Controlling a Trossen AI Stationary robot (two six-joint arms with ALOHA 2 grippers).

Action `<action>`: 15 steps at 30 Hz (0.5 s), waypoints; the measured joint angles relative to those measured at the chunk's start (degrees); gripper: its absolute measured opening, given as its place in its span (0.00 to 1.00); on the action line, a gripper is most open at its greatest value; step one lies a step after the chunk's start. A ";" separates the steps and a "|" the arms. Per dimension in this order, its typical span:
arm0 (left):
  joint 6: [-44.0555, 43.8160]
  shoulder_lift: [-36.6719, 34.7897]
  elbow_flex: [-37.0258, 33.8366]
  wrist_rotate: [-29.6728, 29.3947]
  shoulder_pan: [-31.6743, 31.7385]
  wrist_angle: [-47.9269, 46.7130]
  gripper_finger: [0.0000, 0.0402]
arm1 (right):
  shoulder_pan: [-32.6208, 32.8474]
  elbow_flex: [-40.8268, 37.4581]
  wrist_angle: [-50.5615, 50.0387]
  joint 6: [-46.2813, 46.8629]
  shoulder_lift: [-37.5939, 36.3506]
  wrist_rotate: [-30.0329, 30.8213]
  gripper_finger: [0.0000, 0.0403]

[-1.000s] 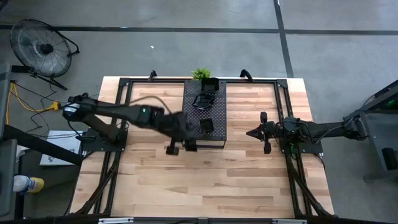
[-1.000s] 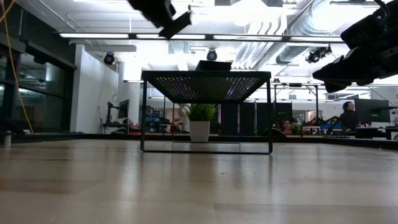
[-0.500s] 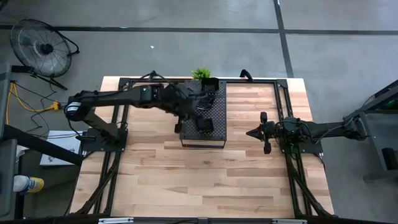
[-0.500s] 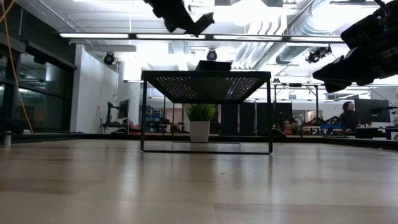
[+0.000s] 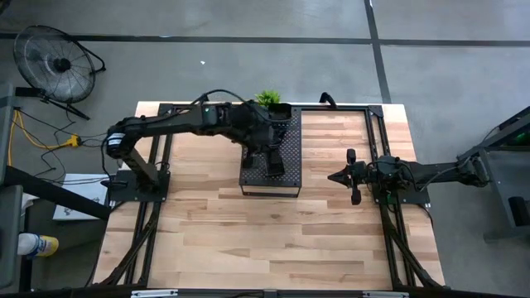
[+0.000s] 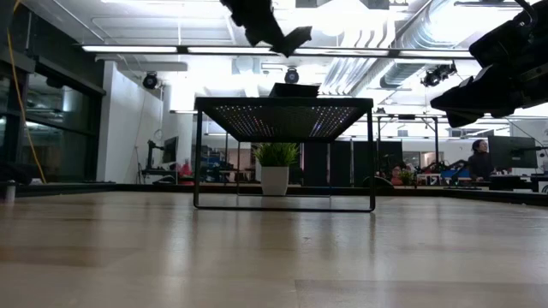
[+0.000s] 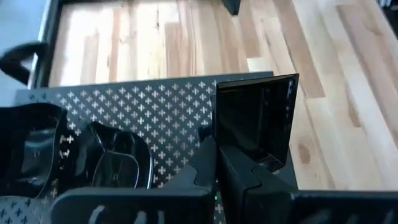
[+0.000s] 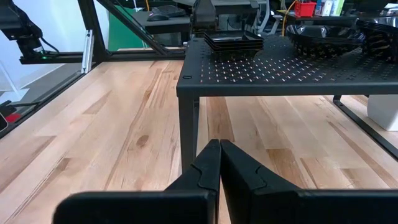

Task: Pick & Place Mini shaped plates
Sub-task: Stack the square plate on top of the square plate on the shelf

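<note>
The mini shaped plates are glossy black dishes, all but one on a dark perforated tray (image 5: pixel 286 142) raised on legs at the table's middle. In the left wrist view a square plate hangs over the tray's corner, with a rounded dish (image 7: pixel 118 165) and a wavy-rimmed one (image 7: pixel 34 149) further along. My left gripper (image 5: pixel 268 156) (image 7: pixel 216 163) hangs shut above the tray, tilted downward, its tips holding the square plate. My right gripper (image 5: pixel 334 176) (image 8: pixel 219 152) waits shut over the table, to the right of the tray.
A small green plant (image 5: pixel 267 98) in a white pot (image 6: pixel 275 180) stands behind the tray's far end. Black frame rails (image 5: pixel 377 132) run along both sides of the table. Bare wood lies near the front edge (image 5: pixel 265 240). A fan (image 5: pixel 54 60) stands on the floor.
My left gripper has swung from above the table by the tray's near left corner toward the far edge and to the right, rising a little. It now hangs over the tray. It has stayed shut. The square plate it holds has moved with it; the other plates have not moved.
</note>
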 joint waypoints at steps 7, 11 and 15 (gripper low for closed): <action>0.90 7.89 12.64 -1.78 0.00 -14.46 0.00 | 0.00 0.00 0.00 0.00 0.01 0.01 0.01; 0.87 10.46 14.33 -2.13 0.00 -16.63 0.00 | -0.01 0.00 0.00 0.00 0.02 0.00 0.01; 0.85 11.38 14.39 -4.48 -0.04 -16.58 0.00 | -0.01 0.00 0.00 0.00 -0.02 0.00 0.01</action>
